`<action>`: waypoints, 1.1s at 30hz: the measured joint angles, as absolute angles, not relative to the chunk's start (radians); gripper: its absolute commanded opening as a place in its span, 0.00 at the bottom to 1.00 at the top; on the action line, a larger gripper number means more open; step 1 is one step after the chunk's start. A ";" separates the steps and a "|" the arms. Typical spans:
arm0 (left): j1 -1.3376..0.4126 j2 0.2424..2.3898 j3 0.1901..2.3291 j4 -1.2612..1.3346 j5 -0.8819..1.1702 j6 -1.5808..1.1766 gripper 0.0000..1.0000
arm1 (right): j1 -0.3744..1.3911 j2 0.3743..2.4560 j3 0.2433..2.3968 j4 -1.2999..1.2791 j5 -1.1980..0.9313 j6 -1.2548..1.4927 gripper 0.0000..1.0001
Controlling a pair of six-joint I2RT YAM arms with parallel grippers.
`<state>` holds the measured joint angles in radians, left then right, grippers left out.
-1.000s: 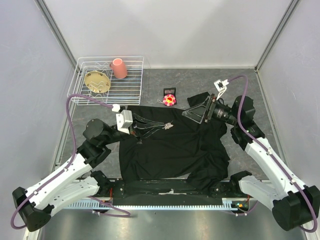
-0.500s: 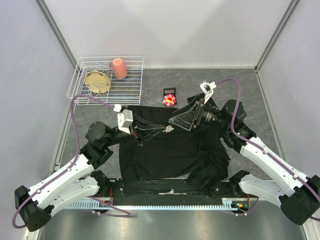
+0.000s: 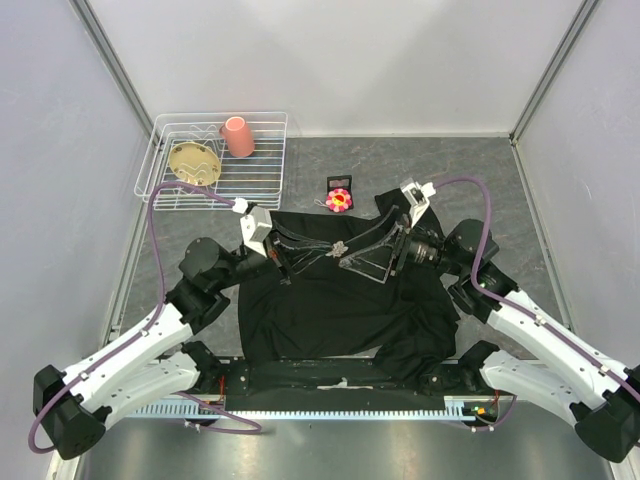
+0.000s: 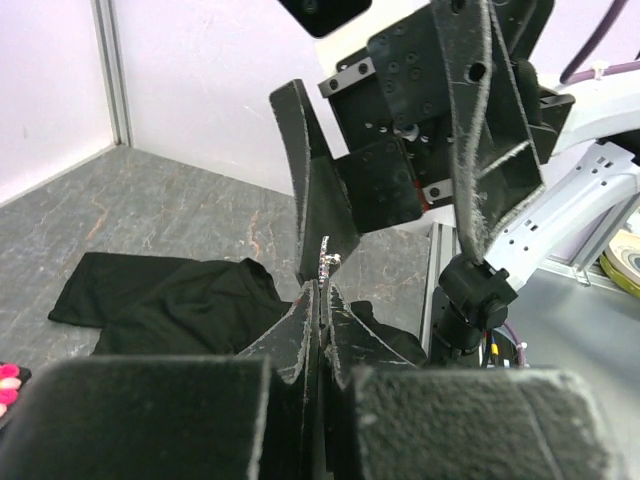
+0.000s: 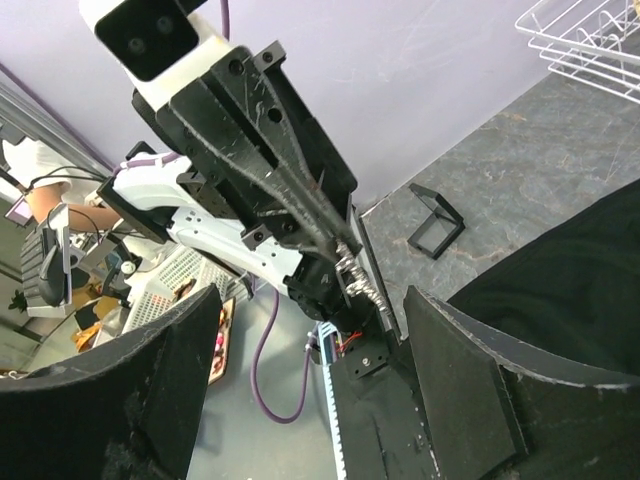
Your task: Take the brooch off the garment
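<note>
I count two grippers, one garment and one brooch. Away from the jaws there is one wire rack, and in it one pink cup and one tan dish. There is also one small open black case, with one pink flower-shaped piece just beside it.

Both arms reach forward and bend inward, so the two grippers meet tip to tip above the upper middle of the black shirt. The left gripper points to the right and its jaws are pressed together. The small silver brooch stands out from their very tips, pinched there. The right gripper points to the left, straight at the other one. Its jaws are spread wide apart and grasp nothing.

The brooch sits in the gap between these spread jaws. If it touches one of them, I cannot tell.

The garment lies flat on the table under both pairs of jaws. I cannot tell if the pin is through the cloth or free of it. The case and the flower piece lie beyond the jaws, toward the back wall. The rack is well apart, behind the left jaws on their outer side.
</note>
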<state>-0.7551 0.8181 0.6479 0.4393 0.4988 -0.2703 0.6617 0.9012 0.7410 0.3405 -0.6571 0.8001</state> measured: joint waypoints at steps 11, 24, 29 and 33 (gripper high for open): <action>-0.741 0.867 0.717 0.407 0.559 -0.360 0.02 | 0.675 0.859 0.780 0.119 -0.562 0.719 0.79; -0.693 1.003 0.723 0.592 0.812 -0.603 0.02 | 0.674 0.834 0.810 0.061 -0.577 0.670 0.56; -0.660 1.017 0.700 0.675 0.849 -0.676 0.02 | 0.674 0.817 0.807 0.054 -0.582 0.667 0.50; -0.656 1.028 0.694 0.700 0.865 -0.706 0.02 | 0.674 0.799 0.802 0.054 -0.583 0.667 0.48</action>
<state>-0.6556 1.0283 0.6941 0.6998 0.8650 -0.7059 0.6743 0.7990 0.8024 0.0544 -0.5827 0.6670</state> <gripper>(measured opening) 0.019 0.497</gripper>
